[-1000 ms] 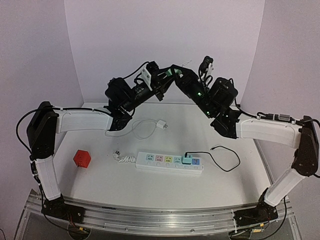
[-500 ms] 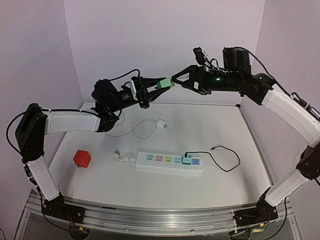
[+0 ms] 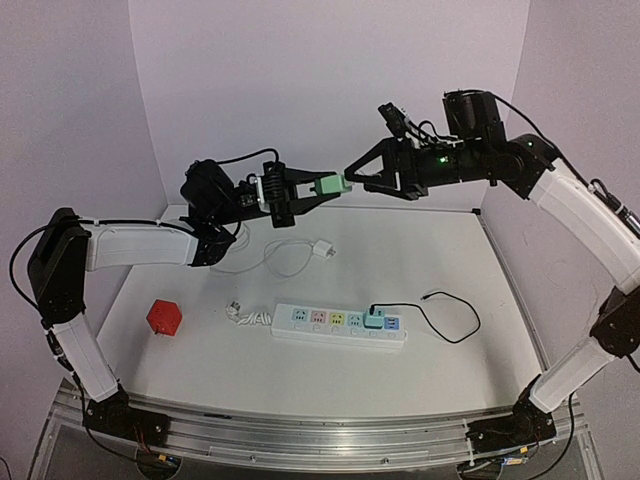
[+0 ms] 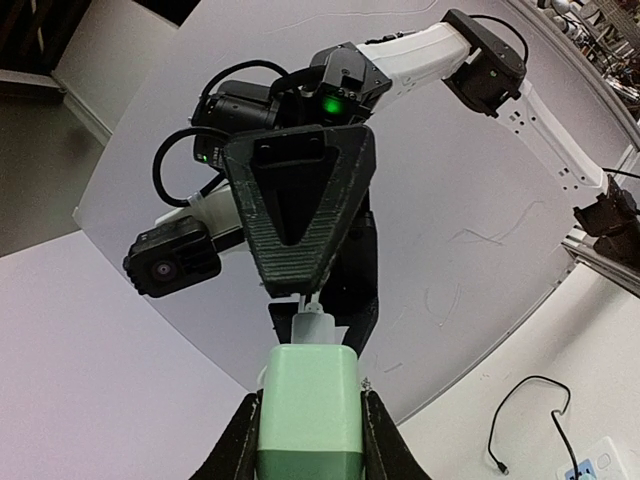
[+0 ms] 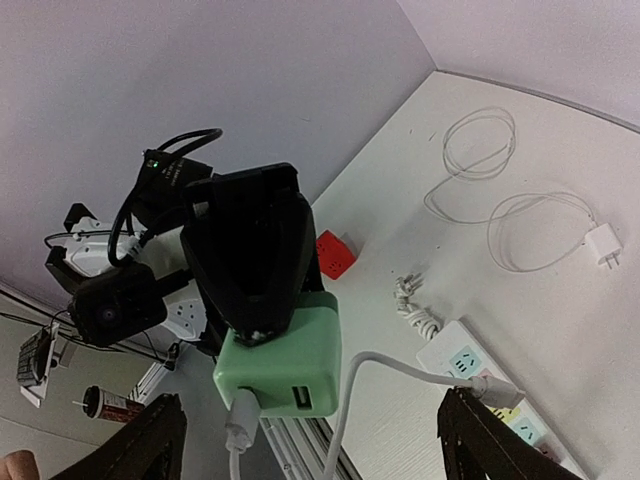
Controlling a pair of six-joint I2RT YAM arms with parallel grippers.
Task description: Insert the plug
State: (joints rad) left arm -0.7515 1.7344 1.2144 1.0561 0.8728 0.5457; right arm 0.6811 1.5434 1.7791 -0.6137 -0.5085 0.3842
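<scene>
My left gripper (image 3: 305, 188) is raised above the back of the table, shut on a pale green charger block (image 3: 328, 185) (image 4: 308, 410). A white USB plug (image 5: 240, 425) sits in one port on the block's (image 5: 285, 360) end face, and its white cable (image 5: 400, 365) loops off to the right. The plug (image 4: 310, 325) shows as a white stub past the block in the left wrist view. My right gripper (image 3: 348, 176) (image 5: 320, 440) faces that end, open, its fingers wide on either side and touching nothing.
A white power strip (image 3: 340, 325) lies mid-table with a teal charger (image 3: 373, 320) plugged in and a black cable (image 3: 450, 320) trailing right. A red cube (image 3: 164, 317) is at the left. A white cable with a small white charger (image 3: 322, 250) lies behind the strip.
The right gripper has opened wide, let go of the white plug and moved toward the front of the table. The left gripper with the green block has come down and a little to the left.
</scene>
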